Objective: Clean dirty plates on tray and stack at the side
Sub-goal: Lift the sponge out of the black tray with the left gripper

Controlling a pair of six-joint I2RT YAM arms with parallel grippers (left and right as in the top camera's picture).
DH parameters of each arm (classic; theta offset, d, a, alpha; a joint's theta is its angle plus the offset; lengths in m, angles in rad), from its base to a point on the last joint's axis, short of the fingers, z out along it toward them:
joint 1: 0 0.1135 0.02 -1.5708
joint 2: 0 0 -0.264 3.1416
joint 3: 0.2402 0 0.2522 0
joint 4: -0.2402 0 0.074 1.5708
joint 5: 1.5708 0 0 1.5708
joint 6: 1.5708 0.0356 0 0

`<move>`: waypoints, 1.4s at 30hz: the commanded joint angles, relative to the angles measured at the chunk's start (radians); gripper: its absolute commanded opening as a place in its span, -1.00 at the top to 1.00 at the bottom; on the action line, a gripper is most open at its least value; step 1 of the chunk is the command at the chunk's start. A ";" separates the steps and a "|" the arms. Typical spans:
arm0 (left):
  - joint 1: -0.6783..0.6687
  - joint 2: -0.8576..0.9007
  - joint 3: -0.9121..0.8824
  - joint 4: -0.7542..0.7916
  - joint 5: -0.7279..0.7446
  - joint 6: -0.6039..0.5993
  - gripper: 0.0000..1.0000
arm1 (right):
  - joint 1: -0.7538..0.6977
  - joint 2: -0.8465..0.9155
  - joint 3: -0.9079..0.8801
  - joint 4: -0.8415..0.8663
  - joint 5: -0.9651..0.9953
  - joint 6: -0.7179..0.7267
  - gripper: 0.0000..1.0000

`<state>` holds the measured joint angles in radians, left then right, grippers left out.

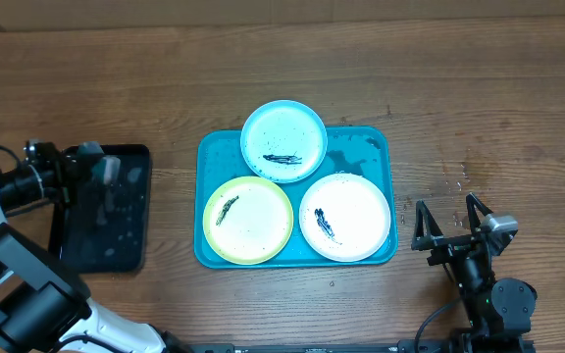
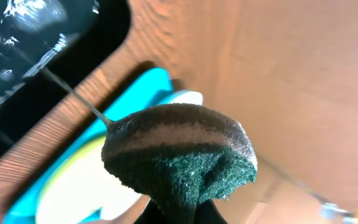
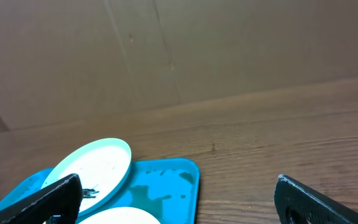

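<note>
- the left arm reaches in from the left edge of the table (image 1: 479, 78), its wrist turned so the left gripper (image 1: 94, 162) hangs over the far end of the black tray (image 1: 130, 235).
- its jaws are clenched on one sponge (image 2: 179, 155) — dark green below, brownish on top. the wrist view shows it bunched and narrowing to where the fingers pinch it at the bottom edge.
- the right arm sits at the lower right corner, and the right gripper (image 1: 447, 218) is just beside the right rim of the turquoise tray (image 1: 206, 152), over bare wood.
- its jaws are released and spread wide with nothing between them; both fingers (image 3: 42, 199) show apart in the wrist view.
- three plates, all on the turquoise tray and each with one dark smear:
- one light-blue-rimmed plate (image 1: 283, 141) at the back, overhanging the far rim.
- one yellow-green-rimmed plate (image 1: 247, 220) at the front left.
- one white plate (image 1: 345, 216) at the front right — the three sit close together.
- two trays in all: the turquoise one in the middle and the black one, glistening wet, well to its left.
</note>
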<state>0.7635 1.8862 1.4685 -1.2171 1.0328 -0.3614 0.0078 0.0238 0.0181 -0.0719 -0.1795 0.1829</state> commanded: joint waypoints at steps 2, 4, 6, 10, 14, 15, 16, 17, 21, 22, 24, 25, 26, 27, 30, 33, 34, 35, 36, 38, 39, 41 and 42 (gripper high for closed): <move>0.048 -0.019 0.020 -0.006 0.127 -0.161 0.92 | -0.003 -0.001 -0.010 0.006 0.002 0.000 -1.00; 0.061 -0.019 0.020 -0.007 0.126 -0.164 0.92 | -0.003 -0.001 -0.010 0.005 0.002 0.000 -1.00; 0.069 -0.019 0.020 -0.010 0.127 -0.170 0.92 | -0.003 -0.001 -0.010 0.005 0.002 0.000 -1.00; 0.077 -0.019 0.020 -0.010 0.124 -0.237 0.92 | -0.003 -0.001 -0.010 0.005 0.002 0.000 -1.00; 0.077 -0.019 0.020 -0.009 0.125 -0.312 0.92 | -0.003 -0.001 -0.010 0.005 0.002 0.000 -1.00; 0.077 -0.019 0.020 -0.009 0.132 -0.350 0.92 | -0.003 -0.001 -0.010 0.005 0.002 0.000 -1.00; 0.077 -0.019 0.020 -0.008 0.141 -0.362 0.92 | -0.003 -0.001 -0.010 0.006 0.002 0.000 -1.00; 0.077 -0.019 0.020 -0.008 0.152 -0.380 0.92 | -0.003 -0.001 -0.010 0.005 0.002 0.000 -1.00; 0.079 -0.019 0.020 0.013 0.161 -0.451 0.92 | -0.003 -0.001 -0.010 0.005 0.002 0.000 -1.00; 0.080 -0.019 0.020 0.027 0.151 -0.449 0.92 | -0.003 -0.001 -0.010 0.005 0.002 0.000 -1.00; 0.080 -0.019 0.020 0.051 0.027 -0.403 0.92 | -0.003 -0.001 -0.010 0.006 0.002 0.000 -1.00; 0.080 -0.019 0.020 0.050 -0.072 -0.370 0.92 | -0.003 -0.001 -0.010 0.005 0.002 0.000 -1.00; 0.076 -0.018 0.019 0.048 -0.185 -0.338 0.92 | -0.003 -0.001 -0.010 0.005 0.002 0.000 -1.00; 0.069 -0.018 0.019 0.039 -0.330 -0.309 0.92 | -0.003 -0.001 -0.010 0.006 0.002 0.000 -1.00; 0.041 -0.014 0.019 -0.010 -0.533 -0.268 0.92 | -0.003 -0.001 -0.010 0.006 0.002 0.000 -1.00; 0.018 -0.014 0.019 -0.044 -0.488 -0.142 0.92 | -0.003 -0.001 -0.010 0.006 0.002 0.000 -1.00; 0.016 -0.014 0.019 -0.049 -0.423 -0.092 0.92 | -0.003 -0.001 -0.010 0.005 0.002 0.000 -1.00; 0.016 -0.014 0.020 -0.055 -0.359 -0.047 0.92 | -0.003 -0.001 -0.010 0.005 0.002 0.000 -1.00; 0.016 -0.015 0.022 -0.060 -0.282 -0.002 0.92 | -0.003 -0.001 -0.010 0.006 0.002 0.000 -1.00; 0.023 -0.016 0.034 -0.069 -0.175 0.048 0.92 | -0.003 -0.001 -0.010 0.006 0.002 0.000 -1.00; 0.024 -0.018 0.046 -0.073 -0.154 0.058 0.92 | -0.003 -0.001 -0.010 0.006 0.002 0.000 -1.00; 0.024 -0.019 0.075 -0.071 -0.157 0.083 0.92 | -0.003 -0.001 -0.010 0.005 0.002 0.000 -1.00; 0.020 -0.019 0.093 -0.068 -0.178 0.104 0.92 | -0.003 -0.001 -0.010 0.005 0.002 0.000 -1.00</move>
<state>0.7811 1.8862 1.4921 -1.2892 0.7853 -0.3820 0.0078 0.0238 0.0181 -0.0719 -0.1791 0.1829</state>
